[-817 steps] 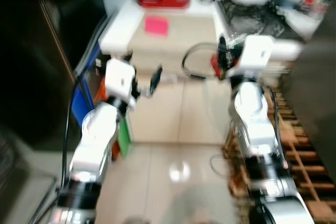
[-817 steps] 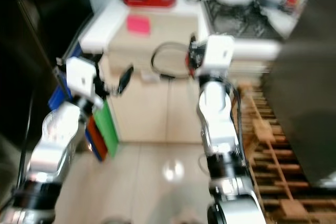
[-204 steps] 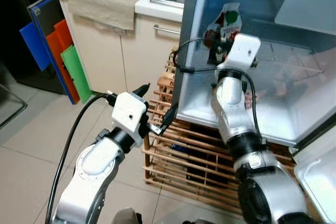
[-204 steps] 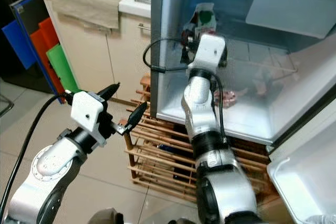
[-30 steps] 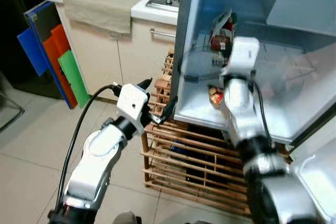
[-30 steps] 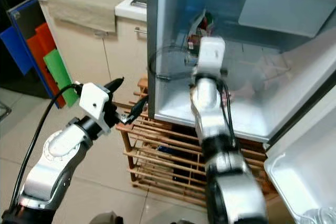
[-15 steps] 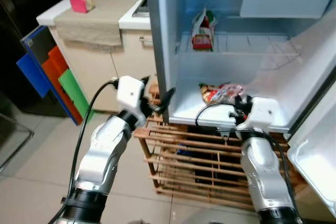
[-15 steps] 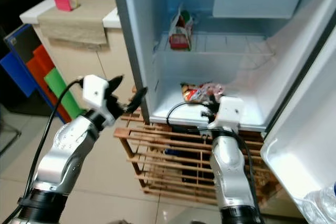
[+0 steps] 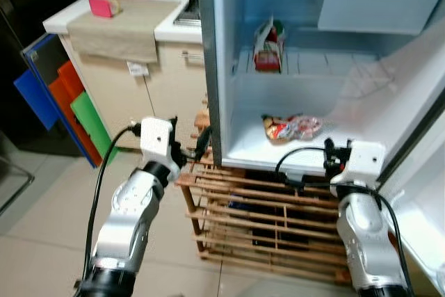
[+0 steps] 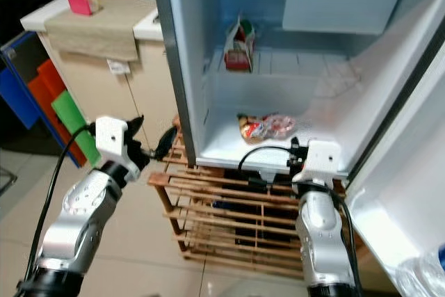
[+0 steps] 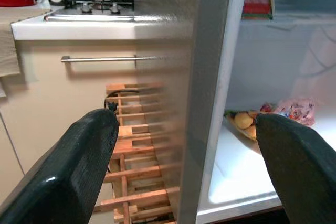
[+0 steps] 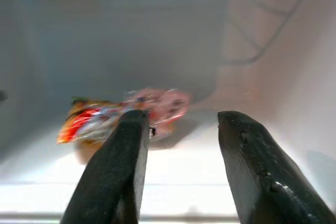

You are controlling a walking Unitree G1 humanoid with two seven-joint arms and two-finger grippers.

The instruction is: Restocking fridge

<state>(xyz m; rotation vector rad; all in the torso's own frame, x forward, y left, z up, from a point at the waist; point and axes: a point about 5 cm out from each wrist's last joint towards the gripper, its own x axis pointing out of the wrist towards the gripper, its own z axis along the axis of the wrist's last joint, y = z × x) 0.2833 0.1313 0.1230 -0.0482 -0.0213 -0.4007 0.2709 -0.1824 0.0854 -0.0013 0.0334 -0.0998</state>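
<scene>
White fridge (image 9: 229, 67): carton (image 9: 266, 45) on shelf, snack bag (image 9: 292, 128), likely crisps, below.

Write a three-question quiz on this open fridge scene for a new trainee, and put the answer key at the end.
1. True or false: the clear plastic snack bag lies on the fridge's bottom floor.
2. Multiple choice: where does the red and green carton stand? A) on the upper wire shelf B) on the wooden slatted rack C) on the beige counter cloth
3. Fill in: the right gripper hangs in front of the fridge with its fingers ____.

Key
1. True.
2. A, at the shelf's left side.
3. Open, holding nothing; the bag lies beyond them. The left gripper is also open, in front of the grey fridge wall edge.
</scene>
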